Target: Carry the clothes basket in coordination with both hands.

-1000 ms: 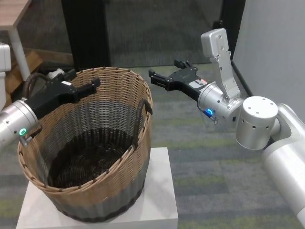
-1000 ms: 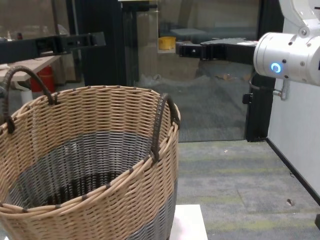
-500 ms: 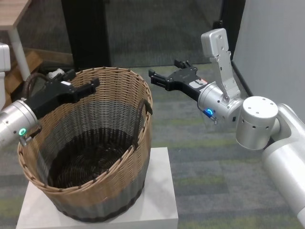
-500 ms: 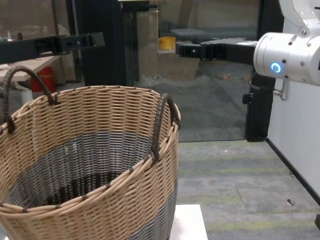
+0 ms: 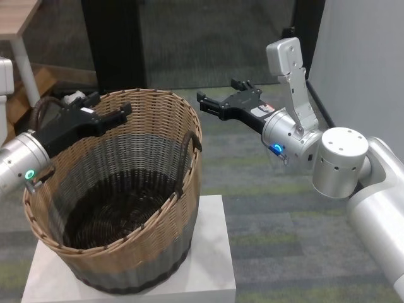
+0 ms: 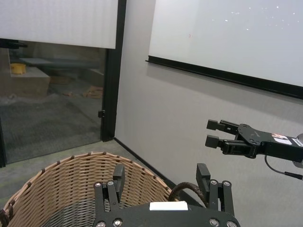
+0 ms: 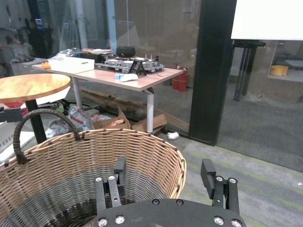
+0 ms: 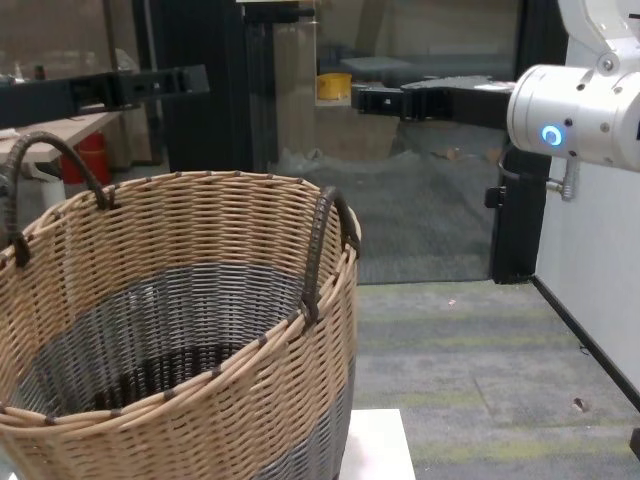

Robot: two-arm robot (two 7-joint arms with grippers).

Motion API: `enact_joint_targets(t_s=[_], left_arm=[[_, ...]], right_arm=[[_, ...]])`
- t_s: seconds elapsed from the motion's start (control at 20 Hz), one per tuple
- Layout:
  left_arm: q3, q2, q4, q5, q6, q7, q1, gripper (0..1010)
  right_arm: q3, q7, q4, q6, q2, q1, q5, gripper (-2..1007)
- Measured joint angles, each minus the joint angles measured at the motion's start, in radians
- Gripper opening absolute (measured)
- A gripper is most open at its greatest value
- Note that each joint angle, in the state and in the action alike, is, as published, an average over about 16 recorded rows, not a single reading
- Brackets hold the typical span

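The clothes basket (image 5: pixel 120 202) is round woven wicker with a tan top, a grey middle band and a dark base. It stands on a white pedestal (image 5: pixel 211 265). It has dark loop handles on its left (image 5: pixel 43 108) and right (image 5: pixel 188 150). My left gripper (image 5: pixel 108 104) is open and empty, hovering over the basket's left rim by the left handle. My right gripper (image 5: pixel 219 91) is open and empty, in the air just right of and above the right rim. In the chest view the left (image 8: pixel 190 78) gripper hangs above the basket (image 8: pixel 180 330), the right one off to its right.
A wooden table (image 5: pixel 16 25) stands at the far left. A black pillar (image 5: pixel 113 38) rises behind the basket, and a white wall (image 5: pixel 360 63) is on the right. Carpeted floor (image 5: pixel 271 208) lies around the pedestal.
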Motion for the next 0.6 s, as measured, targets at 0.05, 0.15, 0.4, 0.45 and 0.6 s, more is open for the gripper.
enact_joint_targets(t_s=[0.05,0.15,0.4,0.45,0.6], left_arm=[[0.0,0.0,0.0,0.0,0.0,0.0,0.0,1000],[0.0,0.0,0.0,0.0,0.0,0.0,0.0,1000],[-0.001,0.0,0.0,0.0,0.001,0.0,0.0,1000],[-0.001,0.0,0.0,0.0,0.001,0.0,0.0,1000],[-0.001,0.0,0.0,0.0,0.001,0.0,0.001,1000]], right_arm=[[0.0,0.0,0.0,0.0,0.0,0.0,0.0,1000],[0.0,0.0,0.0,0.0,0.0,0.0,0.0,1000],[0.0,0.0,0.0,0.0,0.0,0.0,0.0,1000],[0.0,0.0,0.0,0.0,0.0,0.0,0.0,1000],[0.0,0.0,0.0,0.0,0.0,0.0,0.0,1000]])
